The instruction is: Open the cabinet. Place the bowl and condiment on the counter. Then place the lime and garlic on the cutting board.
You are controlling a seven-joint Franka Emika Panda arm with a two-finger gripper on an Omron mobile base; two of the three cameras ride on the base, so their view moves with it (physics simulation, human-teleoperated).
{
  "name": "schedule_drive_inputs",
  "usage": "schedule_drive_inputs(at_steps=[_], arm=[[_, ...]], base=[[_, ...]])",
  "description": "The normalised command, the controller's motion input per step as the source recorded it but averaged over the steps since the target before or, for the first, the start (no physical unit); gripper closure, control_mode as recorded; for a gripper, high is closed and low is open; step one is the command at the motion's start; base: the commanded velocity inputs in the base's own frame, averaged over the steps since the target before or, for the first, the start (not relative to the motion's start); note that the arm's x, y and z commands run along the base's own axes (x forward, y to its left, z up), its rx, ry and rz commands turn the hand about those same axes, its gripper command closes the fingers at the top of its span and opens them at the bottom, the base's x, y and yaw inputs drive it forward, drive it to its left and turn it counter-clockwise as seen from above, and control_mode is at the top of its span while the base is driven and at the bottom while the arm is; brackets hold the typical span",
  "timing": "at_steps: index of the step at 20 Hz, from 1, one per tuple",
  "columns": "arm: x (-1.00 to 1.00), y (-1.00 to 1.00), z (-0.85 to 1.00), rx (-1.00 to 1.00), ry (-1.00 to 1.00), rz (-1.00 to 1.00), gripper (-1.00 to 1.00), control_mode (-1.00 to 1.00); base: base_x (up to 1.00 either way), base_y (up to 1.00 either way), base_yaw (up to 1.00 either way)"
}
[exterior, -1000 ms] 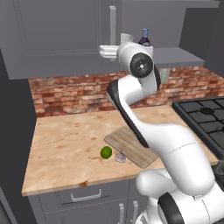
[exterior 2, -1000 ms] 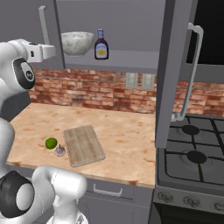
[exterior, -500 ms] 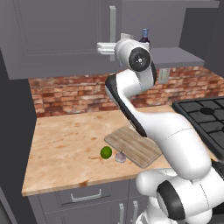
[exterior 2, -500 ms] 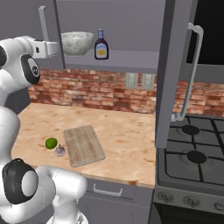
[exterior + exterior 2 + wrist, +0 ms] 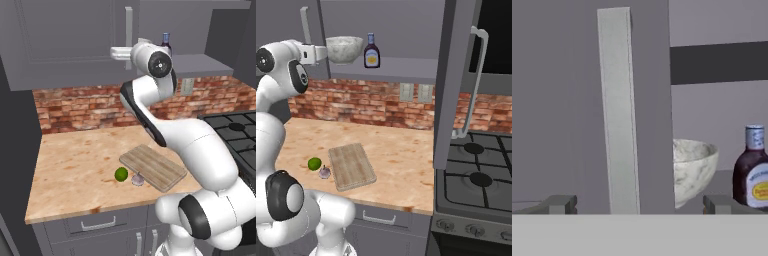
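I see gripper (image 5: pixel 637 204) spread wide, holding nothing, up at left cabinet door (image 5: pixel 587 100), straddling handle (image 5: pixel 618 110).

Bowl (image 5: pixel 344 49) on cabinet shelf (image 5: pixel 401 77), bottle (image 5: pixel 371 51) just beside it. I judge bowl heavy, rigid, slick, chippable; take by rim. Bottle light, smooth; pinch body midway.

Lime (image 5: pixel 121 173) and garlic (image 5: pixel 137 179) on table (image 5: pixel 75 165) by board (image 5: pixel 153 167); lime firm, rolls; garlic light, papery.

Count: one each; two doors, right door (image 5: pixel 453 80) open.
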Motion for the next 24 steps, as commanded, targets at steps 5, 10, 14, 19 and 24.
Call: schedule_drive_inputs(at_steps=[5,10,14,19,24], arm=[[0.16,0.00,0.00,0.00,0.00,0.01,-1.00,-1.00],[0.18,0.03,0.00,0.00,0.00,0.00,-1.00,-1.00],[0.19,0.05,0.00,0.00,0.00,0.00,-1.00,-1.00],[0.20,0.09,0.00,0.00,0.00,0.00,-1.00,-1.00],[0.23,0.14,0.00,0.00,0.00,0.00,1.00,-1.00]], base=[[0.00,0.00,0.00],[0.00,0.00,0.00],[0.00,0.00,0.00],[0.00,0.00,0.00],[0.00,0.00,0.00]])
